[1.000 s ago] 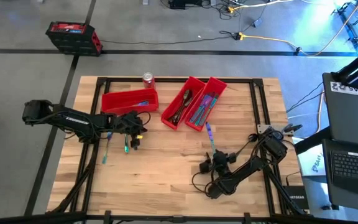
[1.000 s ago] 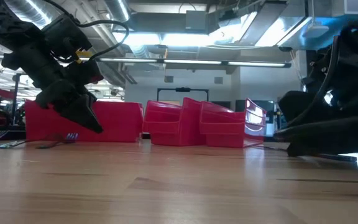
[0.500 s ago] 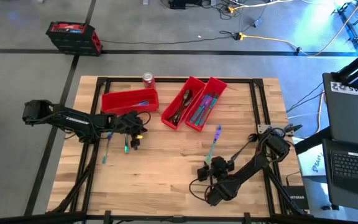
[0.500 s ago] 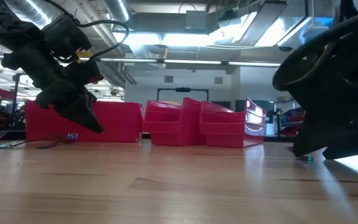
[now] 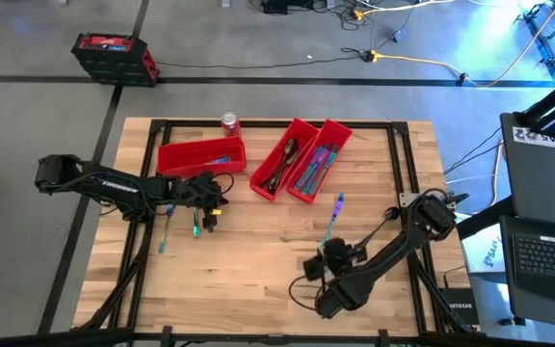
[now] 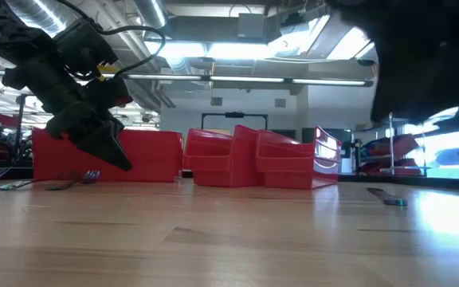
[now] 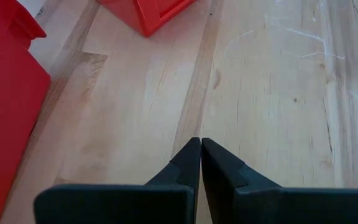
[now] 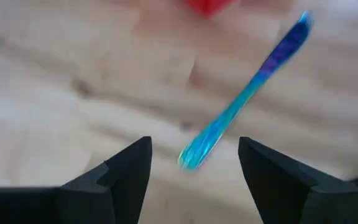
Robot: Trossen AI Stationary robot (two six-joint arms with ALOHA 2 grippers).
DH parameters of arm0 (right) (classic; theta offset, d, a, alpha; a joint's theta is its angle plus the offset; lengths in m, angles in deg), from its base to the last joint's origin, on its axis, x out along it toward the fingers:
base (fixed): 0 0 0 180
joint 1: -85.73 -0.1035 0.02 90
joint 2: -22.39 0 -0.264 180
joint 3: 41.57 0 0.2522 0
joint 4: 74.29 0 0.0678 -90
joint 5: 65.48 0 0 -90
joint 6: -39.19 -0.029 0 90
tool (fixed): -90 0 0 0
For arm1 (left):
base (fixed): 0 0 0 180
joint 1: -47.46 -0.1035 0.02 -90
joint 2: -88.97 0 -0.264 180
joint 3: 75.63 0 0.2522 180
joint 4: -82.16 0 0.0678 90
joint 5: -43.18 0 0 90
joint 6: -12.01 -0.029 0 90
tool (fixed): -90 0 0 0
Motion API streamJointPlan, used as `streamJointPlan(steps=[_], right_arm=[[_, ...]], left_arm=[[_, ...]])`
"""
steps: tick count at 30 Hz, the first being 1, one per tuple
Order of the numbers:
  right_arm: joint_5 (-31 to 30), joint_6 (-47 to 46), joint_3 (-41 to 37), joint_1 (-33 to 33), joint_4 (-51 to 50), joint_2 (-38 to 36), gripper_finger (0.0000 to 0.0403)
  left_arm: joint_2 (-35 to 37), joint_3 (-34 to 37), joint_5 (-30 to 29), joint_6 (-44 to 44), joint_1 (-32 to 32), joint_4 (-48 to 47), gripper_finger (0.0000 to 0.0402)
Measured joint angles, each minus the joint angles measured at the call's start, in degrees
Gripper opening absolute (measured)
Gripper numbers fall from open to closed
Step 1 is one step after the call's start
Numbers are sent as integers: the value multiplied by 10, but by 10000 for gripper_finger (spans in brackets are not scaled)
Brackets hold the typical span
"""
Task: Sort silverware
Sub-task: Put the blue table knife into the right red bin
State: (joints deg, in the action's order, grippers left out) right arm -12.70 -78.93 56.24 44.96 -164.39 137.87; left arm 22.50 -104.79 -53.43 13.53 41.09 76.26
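So the right arm has been pulling back toward the near edge of the table (image 5: pixel 258 280) over the last second; it was sitting right over a blue-teal utensil (image 5: pixel 332 216) before, and now that piece is lying bare on the wood, clear of the arm. The right gripper (image 5: pixel 309 263) is hovering just near of it with the fingers (image 8: pixel 126 171) spread wide and nothing between them; in its wrist view the utensil is lying on the table beyond the open tips, not touching either one. From table height the same piece (image 6: pixel 387 198) is looking like a thin dark sliver flat on the boards.

Further in, the left gripper (image 5: pixel 208 225) is hanging tip-down close over the wood, pinched fully shut and holding nothing; its two fingers (image 7: pixel 188 163) are pressed together. Beside its tip a green-teal piece (image 5: pixel 196 225) is lying on the table, and a second teal piece (image 5: pixel 165 229) is lying a bit further to the left, partly under the arm.

Behind that, a long red bin (image 5: pixel 200 157) is sitting crosswise with a blue piece inside; two more red bins (image 5: pixel 300 160) are sitting side by side at an angle, one holding dark spoons (image 5: pixel 279 166), the other bluish pieces (image 5: pixel 316 166). A red soda can (image 5: pixel 228 122) is standing at the far edge.
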Motion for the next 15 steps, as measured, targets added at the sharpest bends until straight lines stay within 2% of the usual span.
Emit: streamJointPlan(steps=[5,9,11,15], right_arm=[[-7,-14,13,20,-78,-45,225],[51,-7,-8,51,-109,-95,225],[75,24,-39,68,-84,-130,225],[56,106,-131,96,45,-217,225]], left_arm=[[0,0,0,0,0,0,0],[0,0,0,0,0,0,0],[0,0,0,0,0,0,0],[0,0,0,0,0,0,0]])
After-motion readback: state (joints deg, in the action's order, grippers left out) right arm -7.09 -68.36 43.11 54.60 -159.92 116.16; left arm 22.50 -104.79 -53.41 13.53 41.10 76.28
